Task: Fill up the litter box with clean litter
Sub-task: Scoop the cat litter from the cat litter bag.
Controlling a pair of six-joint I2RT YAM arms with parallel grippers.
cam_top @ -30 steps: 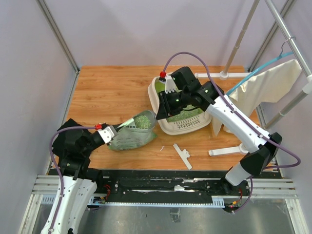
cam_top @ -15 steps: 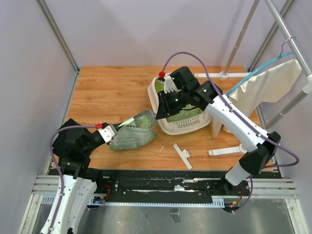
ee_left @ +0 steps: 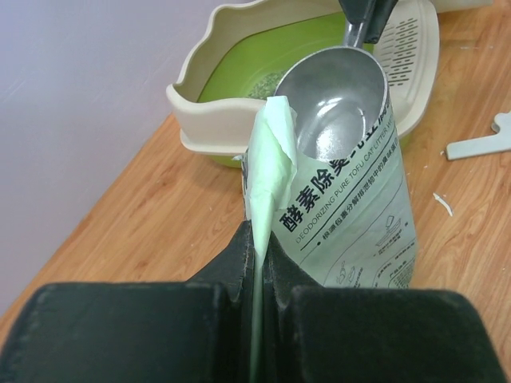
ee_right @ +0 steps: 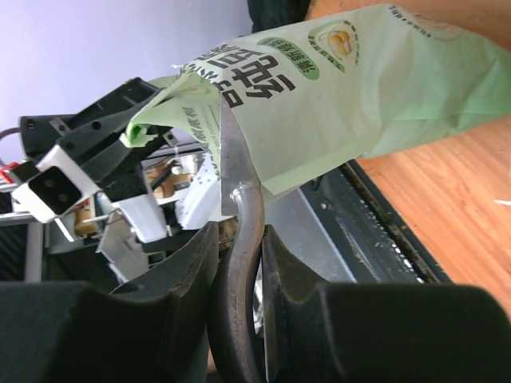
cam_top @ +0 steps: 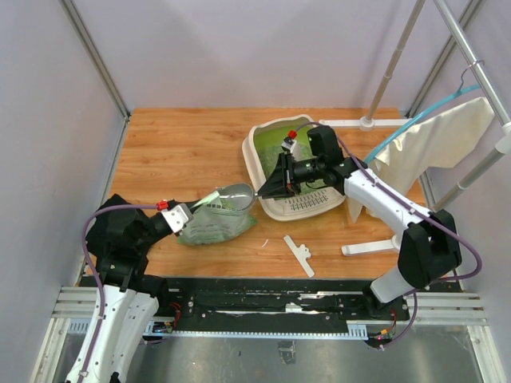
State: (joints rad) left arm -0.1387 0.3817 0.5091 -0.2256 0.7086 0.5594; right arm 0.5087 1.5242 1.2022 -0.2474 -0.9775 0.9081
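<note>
**Right end effector** point(ee_right: 239, 239) — jaws pressed on the handle of the scoop point(ee_left: 339, 88), pinching it low on the stem. The scoop bowl is bare shiny metal with no granules in it, held at the open mouth of the bag point(ee_left: 351, 215).

**Left end effector** point(ee_left: 257, 247) — jaws pressed together on the folded top edge of the bag, holding the mouth up. The bag stands upright on the bench point(cam_top: 176, 152), mouth open upward. By its bulk it looks well filled.

**Litter box** point(cam_top: 249, 155) — upright on the bench just beyond the bag mouth, right of centre. Its rim is near the scoop; whether they touch cannot be told. The bright green floor inside is partly bare.

**Litter** point(ee_left: 259, 82) — a grainy layer over much of the box floor, behind the wall nearest the bag, seen from the left wrist. Some of the bag's contents show at its mouth, beside the scoop.

**Progress, judged** — begun, far from done. Some litter is in the box, but the floor is not fully covered. The scoop is empty and at the bag, so the step in hand looks like loading a scoopful. After that it must be carried and tipped into the box, likely many times over.

**Also present** — a white plastic piece point(cam_top: 299, 255) loose on the bench near the front, and a cloth point(cam_top: 431, 148) hanging at the right. Both are apart from the work.
</note>
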